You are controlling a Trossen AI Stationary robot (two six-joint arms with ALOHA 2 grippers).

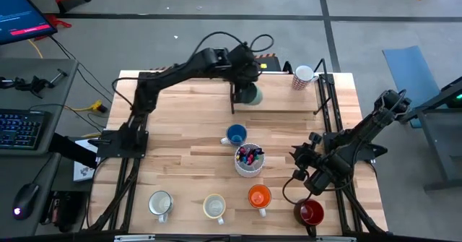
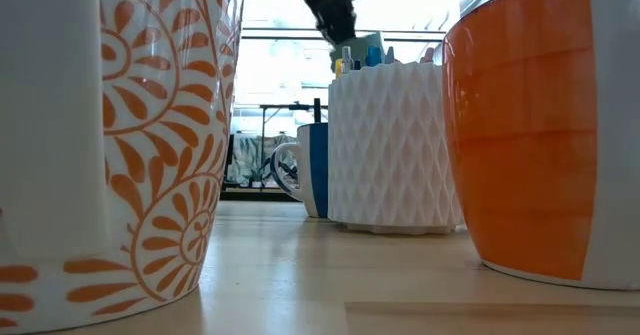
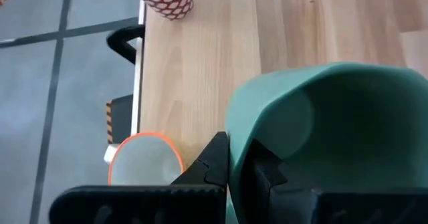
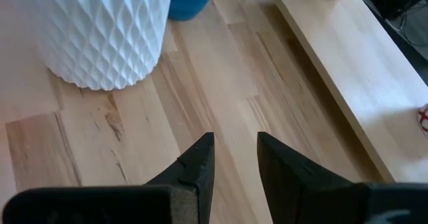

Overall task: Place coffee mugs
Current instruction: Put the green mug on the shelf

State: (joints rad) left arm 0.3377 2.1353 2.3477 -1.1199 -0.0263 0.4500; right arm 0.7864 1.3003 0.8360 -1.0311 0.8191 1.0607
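Counter (image 1: 195, 137): pale wood, carrying every mug but the teal green one and a raised wooden shelf (image 1: 281, 100) along its far edge.
Pen cup (image 1: 249, 160): white, faceted, full of coloured pens, mid-counter; taken as the landmark below.
Left gripper (image 3: 235, 158): far from the pen cup, over the shelf, pinching the rim of the teal green mug (image 1: 249, 94).
Right gripper (image 4: 234, 158): right of the pen cup, low over bare wood, fingers slightly spread, holding nothing.
Blue mug (image 1: 235, 135): just beyond the pen cup, almost touching.
Orange mug (image 1: 259, 196): near side of the pen cup.
Dark red mug (image 1: 310, 212): near-right of the pen cup.
Pale yellow mug (image 1: 214, 207): near-left.
Grey-white mug (image 1: 160, 204): farther left.
Red-patterned white mug (image 1: 304, 76): far right, on the shelf.
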